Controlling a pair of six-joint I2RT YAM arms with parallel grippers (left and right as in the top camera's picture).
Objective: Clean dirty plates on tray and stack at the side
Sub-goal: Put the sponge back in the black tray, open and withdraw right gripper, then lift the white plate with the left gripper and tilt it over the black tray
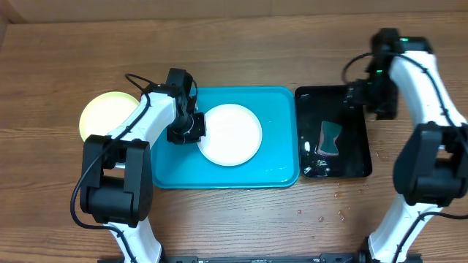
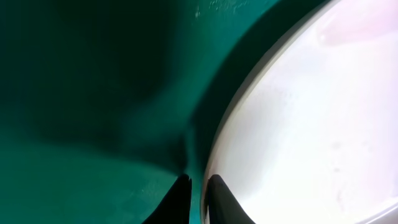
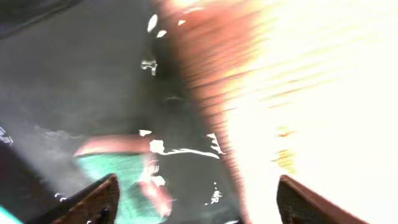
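A white plate [image 1: 232, 135] lies on the turquoise tray [image 1: 278, 109]. My left gripper [image 1: 187, 128] sits at the plate's left rim. In the left wrist view its fingertips [image 2: 179, 198] are almost together astride that rim, one over the tray [image 2: 93, 124] and one over the white plate [image 2: 311, 137]. A yellow-green plate [image 1: 106, 112] rests on the table left of the tray. My right gripper [image 1: 365, 98] hovers over the far right corner of the black tray. It is open and empty [image 3: 199, 205], and its view is blurred.
A smaller glossy black tray [image 1: 351, 166] stands right of the turquoise one, wet, with a teal sponge [image 1: 330, 139] lying in it. The sponge [image 3: 118, 177] shows below the right fingers. Water drops [image 1: 322, 217] dot the wood in front.
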